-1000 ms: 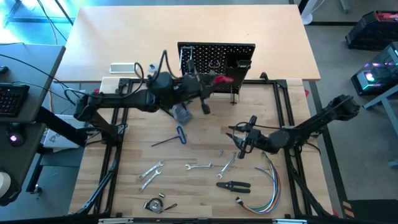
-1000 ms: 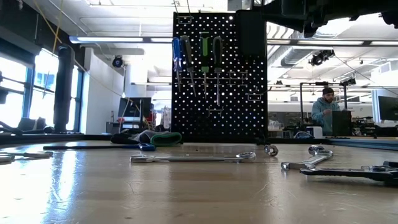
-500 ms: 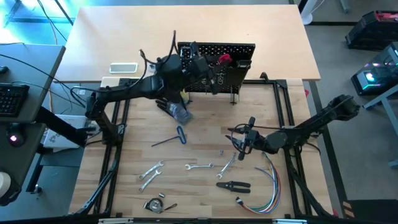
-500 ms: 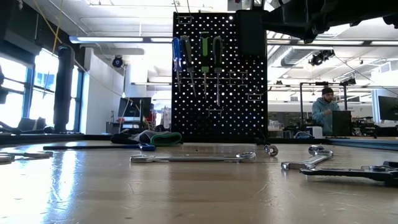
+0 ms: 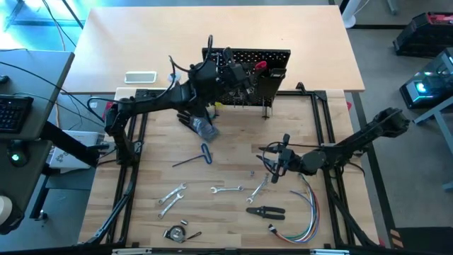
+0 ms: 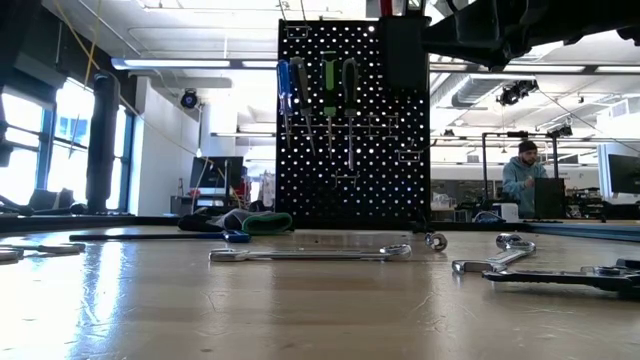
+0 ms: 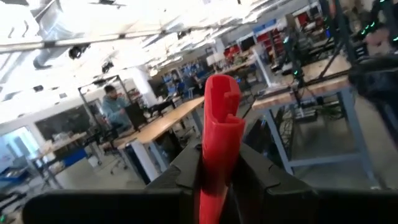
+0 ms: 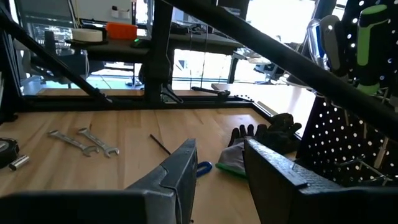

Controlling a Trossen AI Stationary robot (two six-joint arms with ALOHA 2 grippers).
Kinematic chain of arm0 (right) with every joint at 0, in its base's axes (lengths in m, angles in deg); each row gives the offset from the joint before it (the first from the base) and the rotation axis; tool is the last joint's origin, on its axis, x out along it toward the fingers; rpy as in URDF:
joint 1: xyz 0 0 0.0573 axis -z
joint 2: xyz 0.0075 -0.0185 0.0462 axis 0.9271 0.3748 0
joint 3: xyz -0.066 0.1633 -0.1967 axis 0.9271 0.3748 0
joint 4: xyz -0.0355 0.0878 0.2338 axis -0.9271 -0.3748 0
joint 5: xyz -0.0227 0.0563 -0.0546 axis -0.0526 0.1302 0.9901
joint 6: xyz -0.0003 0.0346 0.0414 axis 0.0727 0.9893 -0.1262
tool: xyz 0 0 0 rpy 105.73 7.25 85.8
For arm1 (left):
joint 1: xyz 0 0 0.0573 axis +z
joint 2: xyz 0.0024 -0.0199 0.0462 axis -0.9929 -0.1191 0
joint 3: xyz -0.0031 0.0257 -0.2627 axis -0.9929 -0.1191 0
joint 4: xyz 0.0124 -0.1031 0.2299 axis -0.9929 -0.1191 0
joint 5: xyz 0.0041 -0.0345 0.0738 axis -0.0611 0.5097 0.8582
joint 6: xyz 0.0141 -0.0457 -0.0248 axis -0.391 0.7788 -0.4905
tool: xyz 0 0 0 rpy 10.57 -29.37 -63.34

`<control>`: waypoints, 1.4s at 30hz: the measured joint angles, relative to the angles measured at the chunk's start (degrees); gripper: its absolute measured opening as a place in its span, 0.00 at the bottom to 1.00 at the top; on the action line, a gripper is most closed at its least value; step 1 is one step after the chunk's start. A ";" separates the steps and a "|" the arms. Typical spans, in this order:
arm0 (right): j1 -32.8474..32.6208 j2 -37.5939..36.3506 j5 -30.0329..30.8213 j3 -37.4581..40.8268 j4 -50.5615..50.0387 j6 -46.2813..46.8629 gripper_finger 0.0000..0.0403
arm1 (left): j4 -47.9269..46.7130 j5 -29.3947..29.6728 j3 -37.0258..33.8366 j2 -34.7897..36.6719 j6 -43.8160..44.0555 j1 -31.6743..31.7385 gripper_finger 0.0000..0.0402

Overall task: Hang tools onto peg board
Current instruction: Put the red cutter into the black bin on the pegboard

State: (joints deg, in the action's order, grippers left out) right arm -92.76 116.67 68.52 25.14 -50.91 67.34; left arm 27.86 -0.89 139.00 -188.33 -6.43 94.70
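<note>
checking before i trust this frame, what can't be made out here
- High view: the left claw over the peg board; the arm hides which hook the red-handled tool meets.
- Left wrist view: the red-handled tool's working end, covered by the fingers.
- Low view: the top edge cuts off that claw.
- High view: items by the tape measure are too small.

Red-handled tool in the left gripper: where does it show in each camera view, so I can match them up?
High view: red-handled tool at the peg board's top edge, held by the left gripper.
Low view: a red sliver above the peg board, at the picture's top edge.
Left wrist view: red handle upright between the fingers, centre.
Right wrist view: not in it.
Shared landmark: the peg board.
</note>
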 joint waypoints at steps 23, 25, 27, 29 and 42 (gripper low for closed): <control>0.02 1.54 -0.34 -0.02 -1.58 3.14 0.31 | -2.63 -1.08 -0.07 -2.91 1.88 2.75 0.19; 0.02 2.13 -0.34 -0.01 -1.43 3.19 0.31 | -2.43 -1.04 -0.07 -2.84 1.88 2.72 0.21; 0.02 2.74 -0.34 0.00 -1.38 3.50 0.31 | -2.46 -1.07 -0.07 -2.83 1.86 2.70 0.24; 0.02 3.13 -0.34 -0.02 -1.20 3.56 0.31 | -2.51 -1.05 -0.07 -2.83 1.88 2.72 0.27; 0.02 3.23 -0.34 0.00 -0.51 3.52 0.31 | -2.43 0.15 -0.07 -2.82 0.56 2.14 0.42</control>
State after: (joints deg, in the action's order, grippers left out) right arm -92.74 119.90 68.18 25.13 -51.42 70.86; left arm 25.42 -0.74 138.93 -191.15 -5.88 96.83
